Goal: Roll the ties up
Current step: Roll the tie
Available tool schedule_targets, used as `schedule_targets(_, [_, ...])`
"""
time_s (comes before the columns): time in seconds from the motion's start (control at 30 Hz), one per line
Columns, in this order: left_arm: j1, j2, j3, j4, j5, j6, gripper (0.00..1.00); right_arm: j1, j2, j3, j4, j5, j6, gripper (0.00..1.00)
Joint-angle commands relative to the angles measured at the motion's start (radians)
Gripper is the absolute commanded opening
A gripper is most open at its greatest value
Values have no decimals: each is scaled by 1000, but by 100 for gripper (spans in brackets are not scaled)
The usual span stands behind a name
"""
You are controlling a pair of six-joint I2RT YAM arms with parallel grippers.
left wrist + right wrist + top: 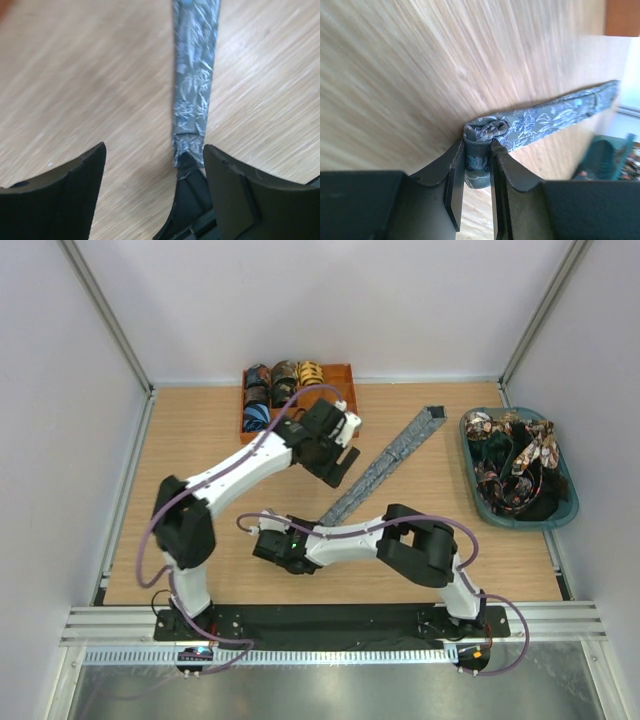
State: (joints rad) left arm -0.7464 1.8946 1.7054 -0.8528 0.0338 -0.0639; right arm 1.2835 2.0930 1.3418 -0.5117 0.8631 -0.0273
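while the right gripper [477,145] clamps the rolled end of the grey-blue tie [388,463] at centre frame (left gripper [155,147] gapes open over the strip), the coil could unwind if that pinch slips.

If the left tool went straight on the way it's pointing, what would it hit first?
Probably the grey-blue tie, lying on the table just ahead of the open left tool; depth is unclear, so it might touch bare wood first.
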Motion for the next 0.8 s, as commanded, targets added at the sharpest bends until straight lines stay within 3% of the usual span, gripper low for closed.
schedule_targets(0.0, [59,-211,-157,213,-72,-83,82,-21,-77,-47,88,-220,44,21])
schedule_targets(0.13, [104,-373,-358,439,-138,-174,92,-65,-161,-120,172,-361,67,20])
schedule_targets(0.17, [110,-435,-392,474,-191,-188,99,-76,-200,-136,191,-395,75,20])
schedule_targets(0.3, [139,-561,-544,618,-340,-281,100,-144,-298,-245,280,-606,104,20])
schedule_targets(0.5, [159,-696,-713,710,-570,-458,100,-259,-398,-343,378,-814,150,20])
schedule_targets(0.77, [162,-769,-868,808,-506,-443,100,-453,-442,-441,486,-1175,230,20])
